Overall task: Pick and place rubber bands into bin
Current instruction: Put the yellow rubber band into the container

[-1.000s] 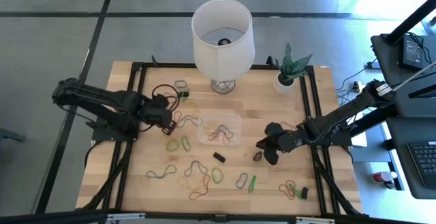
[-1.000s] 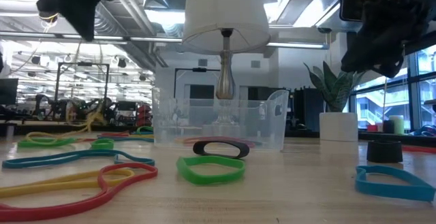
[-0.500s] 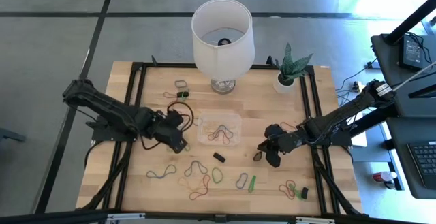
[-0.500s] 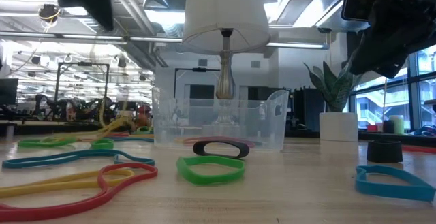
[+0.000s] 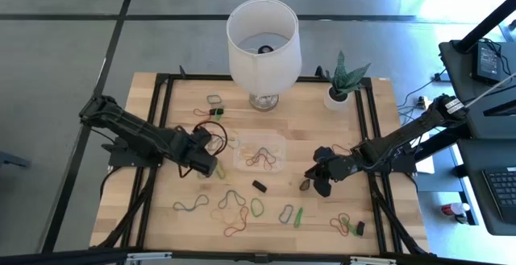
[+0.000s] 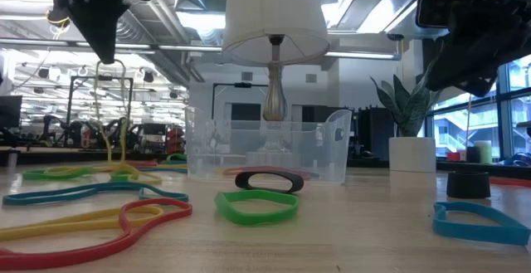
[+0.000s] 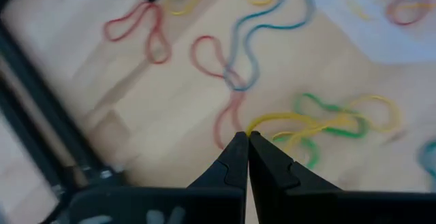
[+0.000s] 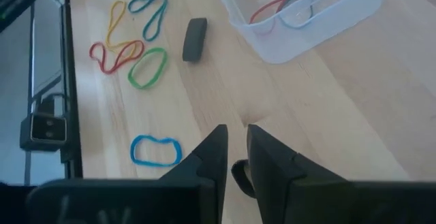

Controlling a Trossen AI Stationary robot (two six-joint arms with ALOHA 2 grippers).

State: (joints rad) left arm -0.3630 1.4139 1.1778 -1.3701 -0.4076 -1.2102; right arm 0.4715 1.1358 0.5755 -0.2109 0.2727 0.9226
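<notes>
Left gripper (image 6: 106, 56) hangs above the table (image 5: 322, 128), just left of the bin (image 5: 279, 139). Its claw is closed on one yellow band (image 6: 112, 117). In the low view, the band hangs as a long, narrow loop from the fingertips down to the tabletop. Its lower end is among a green and yellow tangle (image 7: 334, 123).

Handling judgement:
- The band is almost weightless, fully limp and stretchy.
- It elongates under pull rather than lifting cleanly, and it may drag its neighbours along.
- A pinch on a single strand is enough, since stiffness plays no part.
- The best hold is on a free arc clear of other loops.
- The rubber is grippy, so it could cling to a finger pad on release.

The bin sits mid-table in front of the lamp. It is clear-walled, with a few red and orange bands (image 5: 260, 158) already lying inside. It is probably light and easy to nudge.

The loose rubber bands (image 5: 235, 215) lie spread on the wood in front of the bin. The colours are red, yellow, teal and green, and there is a stubby black one (image 5: 259, 186) near the bin's front edge.

Right gripper (image 8: 236, 130) waits above the table, right of the bin. Its jaws stand a little apart, and I see nothing clamped between them. A dark band (image 5: 305, 185) lies on the table beneath it.
</notes>
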